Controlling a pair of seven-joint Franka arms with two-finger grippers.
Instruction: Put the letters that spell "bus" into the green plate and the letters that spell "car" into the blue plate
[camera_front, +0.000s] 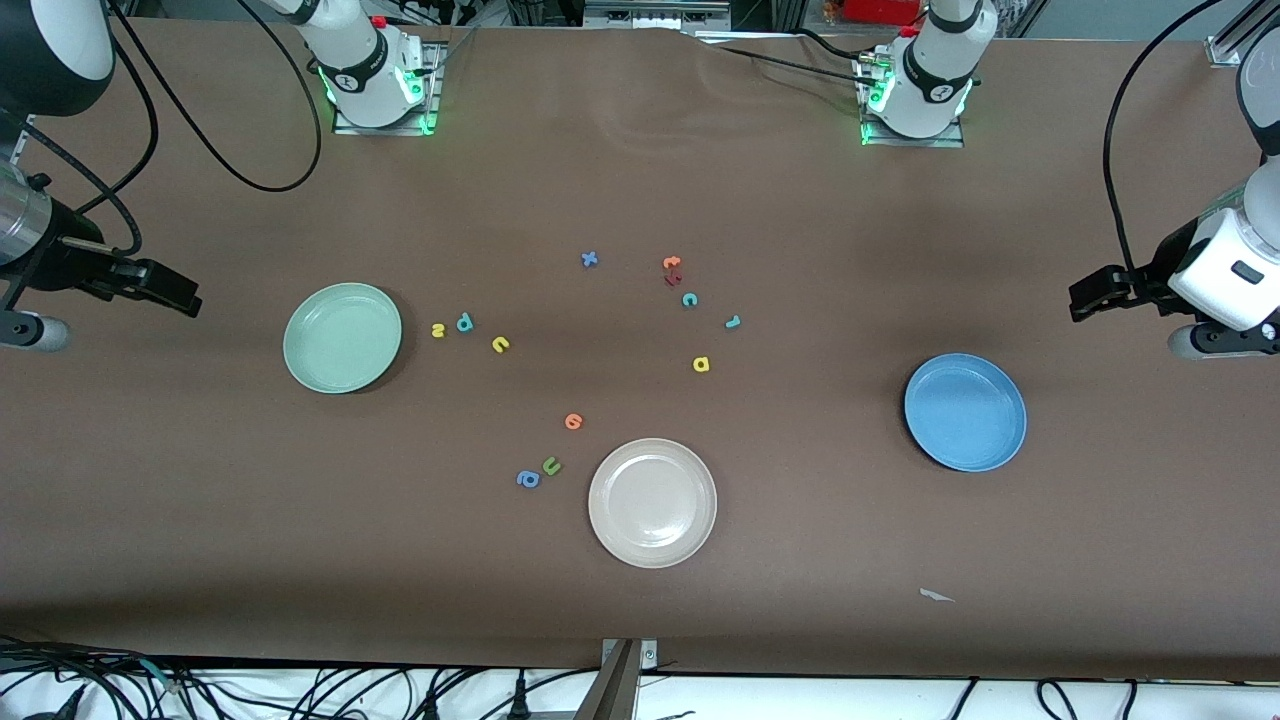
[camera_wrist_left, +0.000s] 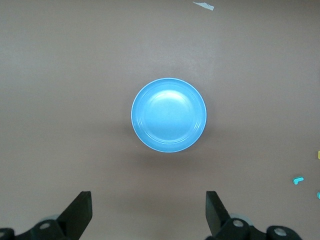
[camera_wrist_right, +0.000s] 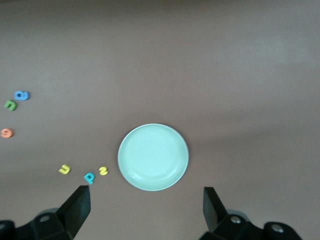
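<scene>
Both grippers, left gripper (camera_wrist_left: 147, 212) and right gripper (camera_wrist_right: 145, 207), gape empty, their fingertips in view.

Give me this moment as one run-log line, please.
left gripper open over table by blue plate | right gripper open by green plate | letters unsorted

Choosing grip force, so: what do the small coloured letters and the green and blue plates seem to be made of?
The letters, like the teal b and yellow a, look like soft matte foam: thick, dull, no glints. The green plate and blue plate look like hard smooth plastic or melamine: soft sheen, thin rims. Neither can be confirmed by sight.
</scene>
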